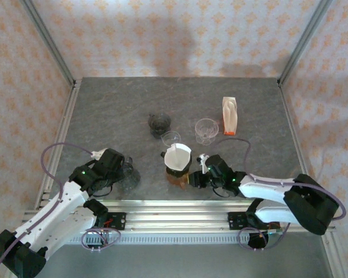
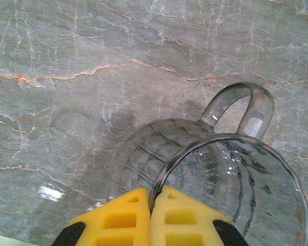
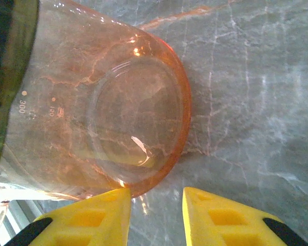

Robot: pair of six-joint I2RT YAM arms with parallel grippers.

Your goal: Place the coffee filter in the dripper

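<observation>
The white paper coffee filter (image 1: 177, 155) stands open side up on top of an amber glass server (image 1: 177, 176) near the table's front middle. I cannot tell whether the piece under the paper is the dripper. My right gripper (image 1: 196, 176) is low beside the server's right side. Its yellow jaws (image 3: 156, 190) are open with only bare table between them, and the left fingertip (image 3: 113, 202) touches the server's base rim (image 3: 169, 154). My left gripper (image 2: 155, 192) is shut on the rim of a clear ribbed glass mug (image 2: 220, 174) at front left (image 1: 127, 172).
Behind the server stand a dark glass cup (image 1: 159, 123), a small clear glass (image 1: 170, 138), a clear cone-shaped glass (image 1: 206, 130) and an orange-and-white packet (image 1: 229, 116). A metal rail (image 1: 174, 211) runs along the near edge, and papered walls close in the marble table (image 1: 104, 110).
</observation>
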